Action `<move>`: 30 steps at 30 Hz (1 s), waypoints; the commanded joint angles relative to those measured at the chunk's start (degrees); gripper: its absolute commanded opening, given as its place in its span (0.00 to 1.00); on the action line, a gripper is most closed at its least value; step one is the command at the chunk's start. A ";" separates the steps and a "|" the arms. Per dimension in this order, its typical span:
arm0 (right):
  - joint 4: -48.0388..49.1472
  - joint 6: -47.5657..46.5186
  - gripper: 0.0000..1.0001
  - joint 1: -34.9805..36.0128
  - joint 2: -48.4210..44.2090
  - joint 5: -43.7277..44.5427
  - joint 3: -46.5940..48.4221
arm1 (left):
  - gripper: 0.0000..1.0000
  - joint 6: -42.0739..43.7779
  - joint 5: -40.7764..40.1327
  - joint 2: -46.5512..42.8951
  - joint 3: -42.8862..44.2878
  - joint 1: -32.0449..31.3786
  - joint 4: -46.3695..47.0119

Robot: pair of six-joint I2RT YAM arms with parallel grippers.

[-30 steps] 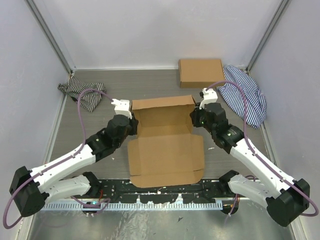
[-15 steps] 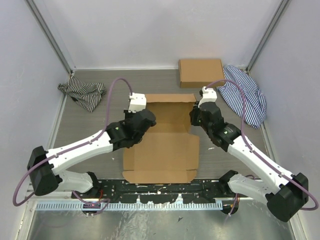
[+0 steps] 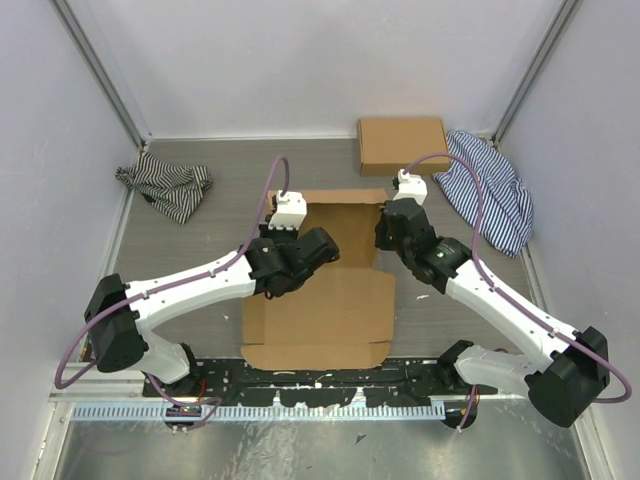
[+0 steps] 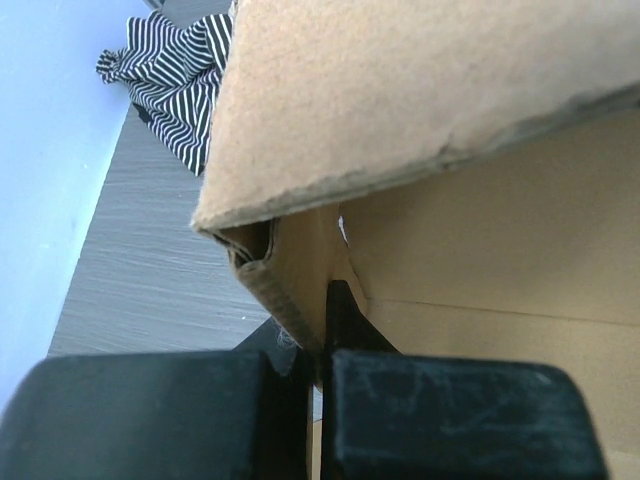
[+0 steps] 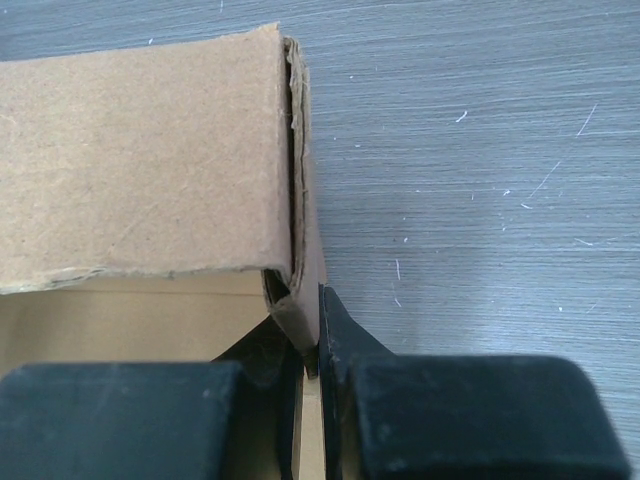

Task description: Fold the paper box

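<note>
On the table (image 3: 180,262), centre, box (image 3: 330,305) lies part-folded: front panel flat, rear walls raised. L gripper (image 4: 322,300) is pinched tight on its left wall; R gripper (image 5: 312,335) clamps the right wall likewise (both nr rear corners). Small carton (image 3: 402,145) sits behind; striped cloth (image 3: 165,185) far left, another cloth (image 3: 490,190) far right.

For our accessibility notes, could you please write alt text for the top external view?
The left gripper and right gripper, both shut, pinch opposite side walls of a half-folded brown paper box. Behind it lie a closed cardboard box, a left striped cloth and a right striped cloth.
</note>
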 commanded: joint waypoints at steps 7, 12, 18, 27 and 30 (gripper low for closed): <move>3.85 3.06 0.01 0.63 1.30 0.55 4.45 | 0.19 -9.26 -1.91 3.85 5.84 -0.08 -16.65; 3.00 4.04 0.01 0.70 3.38 1.83 6.00 | 0.45 -10.66 0.29 2.60 5.47 -0.11 -17.26; 0.83 5.73 0.01 0.67 7.69 3.13 9.31 | 0.51 -9.83 5.39 -3.92 3.46 -0.06 -15.49; -4.69 9.38 0.01 0.17 17.55 -3.46 15.47 | 0.57 -4.33 14.91 -20.30 1.72 0.22 -11.08; -6.49 9.89 0.03 0.15 20.63 -8.31 16.88 | 0.59 -3.48 16.73 -22.78 2.55 1.40 -13.13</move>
